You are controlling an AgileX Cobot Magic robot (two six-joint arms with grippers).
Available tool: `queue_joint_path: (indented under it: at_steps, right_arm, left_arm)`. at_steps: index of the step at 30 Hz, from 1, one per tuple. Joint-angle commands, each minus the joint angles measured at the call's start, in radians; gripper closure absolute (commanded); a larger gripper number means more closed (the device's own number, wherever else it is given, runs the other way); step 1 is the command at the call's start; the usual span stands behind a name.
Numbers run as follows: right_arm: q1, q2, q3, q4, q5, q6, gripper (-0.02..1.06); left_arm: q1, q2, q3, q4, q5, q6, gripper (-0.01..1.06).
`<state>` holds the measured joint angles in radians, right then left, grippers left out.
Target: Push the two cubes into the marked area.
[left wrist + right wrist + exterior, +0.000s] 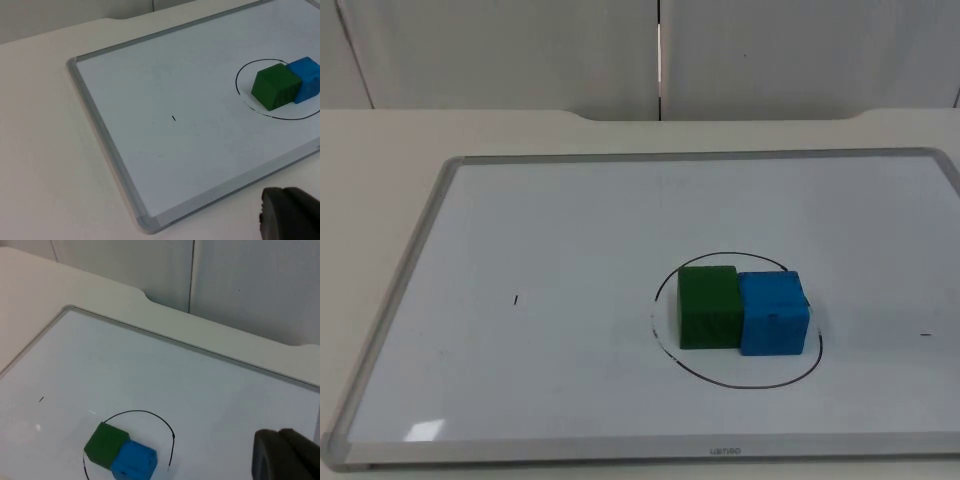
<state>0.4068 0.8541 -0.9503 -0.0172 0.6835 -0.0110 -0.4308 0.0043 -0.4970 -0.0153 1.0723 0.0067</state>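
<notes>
Green cube, blue cube, touching, inside drawn circle

Green cube touching blue cube, open whiteboard all around

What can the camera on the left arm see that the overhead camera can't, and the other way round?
Left wrist view alone: the left gripper, a dark shape beside the whiteboard's near edge. Top view alone: a small mark right of the circle. Both: whiteboard, green cube touching blue cube, inside the drawn circle.
</notes>
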Motion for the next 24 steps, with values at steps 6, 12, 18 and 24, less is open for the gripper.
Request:
queue_joint_path:
  at_steps: [6, 12, 18, 24]
  right_arm:
    - [-0.002, -0.217, 0.156, -0.005, 0.001, -0.009, 1.05]
    - [-0.002, -0.425, 0.272, 0.004, 0.036, -0.004, 1.05]
    - [-0.002, -0.597, 0.326, 0.040, 0.148, -0.004, 1.05]
    - [-0.002, -0.735, 0.383, 0.045, 0.231, -0.004, 1.05]
  left_arm:
    - [0.003, -0.004, 0.003, 0.005, 0.002, -0.001, 1.05]
    - [0.003, -0.004, 0.003, 0.005, 0.002, -0.001, 1.05]
    - [0.003, -0.004, 0.003, 0.005, 0.002, -0.001, 1.05]
    - [0.003, -0.004, 0.003, 0.005, 0.002, -0.001, 1.05]
